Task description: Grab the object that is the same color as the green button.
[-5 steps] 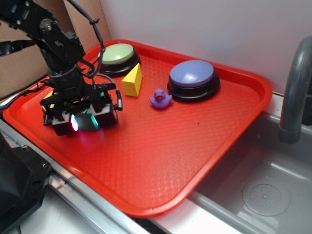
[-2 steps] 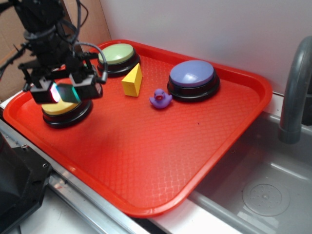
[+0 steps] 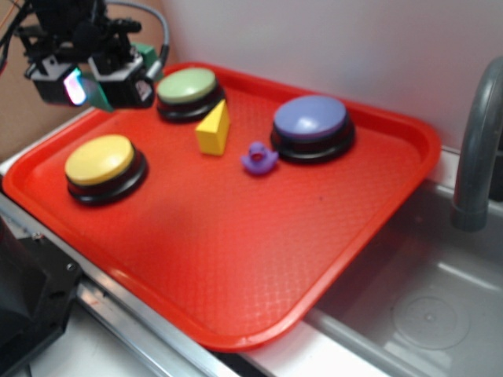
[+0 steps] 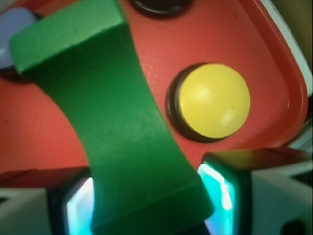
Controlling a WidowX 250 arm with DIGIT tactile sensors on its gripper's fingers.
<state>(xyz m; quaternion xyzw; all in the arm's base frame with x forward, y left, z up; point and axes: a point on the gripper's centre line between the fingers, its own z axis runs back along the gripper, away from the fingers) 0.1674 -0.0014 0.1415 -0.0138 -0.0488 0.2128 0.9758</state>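
Observation:
My gripper (image 3: 93,85) hangs high above the left side of the red tray (image 3: 236,259), shut on the dark green block (image 3: 100,93). In the wrist view the green block (image 4: 107,122) fills the middle, clamped between the two glowing pads (image 4: 220,196), with its arch cutout curving along one side. The green button (image 3: 187,85), pale green on a black base, stands at the tray's back left, just right of the gripper.
A yellow button (image 3: 100,161) sits at the tray's left, also seen below the block as the yellow button (image 4: 213,100). A yellow wedge (image 3: 214,129), a purple duck (image 3: 259,157) and a large purple-blue button (image 3: 310,119) lie mid-tray. A sink and grey faucet (image 3: 475,149) are at right.
The gripper has risen from the tray's left side with the green block in it, uncovering the yellow button.

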